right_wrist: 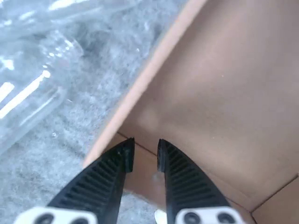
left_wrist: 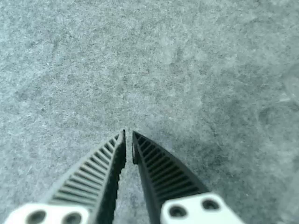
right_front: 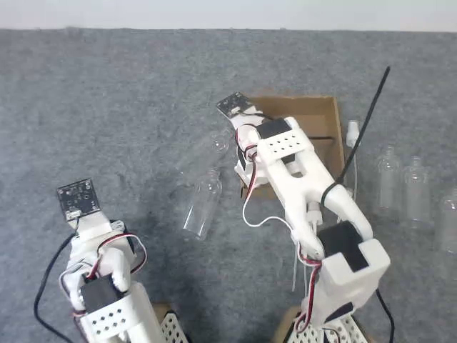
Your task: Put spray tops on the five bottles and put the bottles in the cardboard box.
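Capping seemingly not begun.
Right claw, barely spread, empty, over box; left claw pressed together. Next: grip a lying bottle.

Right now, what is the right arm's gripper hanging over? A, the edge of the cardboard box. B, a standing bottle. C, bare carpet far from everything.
A: in the right wrist view the right gripper sits at the side wall of the cardboard box, holding nothing, with a lying bottle on the carpet just outside the box.
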{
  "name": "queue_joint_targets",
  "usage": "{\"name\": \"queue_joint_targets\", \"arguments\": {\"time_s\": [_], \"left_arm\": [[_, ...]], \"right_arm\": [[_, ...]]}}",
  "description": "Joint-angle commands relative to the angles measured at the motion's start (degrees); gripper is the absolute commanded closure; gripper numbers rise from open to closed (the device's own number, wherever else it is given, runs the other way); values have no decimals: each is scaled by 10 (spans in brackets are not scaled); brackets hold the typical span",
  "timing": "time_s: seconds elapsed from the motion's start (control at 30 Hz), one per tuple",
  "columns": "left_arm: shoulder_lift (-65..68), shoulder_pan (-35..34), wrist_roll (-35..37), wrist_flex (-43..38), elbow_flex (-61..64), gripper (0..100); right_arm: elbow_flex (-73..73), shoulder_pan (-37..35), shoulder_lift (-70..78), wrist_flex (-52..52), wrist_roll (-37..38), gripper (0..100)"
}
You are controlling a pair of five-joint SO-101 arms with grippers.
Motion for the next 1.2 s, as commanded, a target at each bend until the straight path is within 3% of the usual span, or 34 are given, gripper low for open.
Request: {"name": "queue_joint_targets", "arguments": {"time_s": [0.0, 0.37, 0.73, 1.03, 1.17], "left_arm": [[-9, -3, -3, 2, -4, 984], [-9, -3, -3, 2, -4, 984], [-9, -3, -3, -3, -4, 984], [-10, -1, -1, -4, -4, 984], [-10, -3, 0, -4, -4, 984]], "right_arm": [[-9, -4, -76, 10, -6, 934], [-6, 13, -254, 183, -7, 822], [-4, 213, -327, 262, 52, 819], [56, 222, -333, 262, 54, 820], [105, 209, -333, 212, 49, 819]]}}
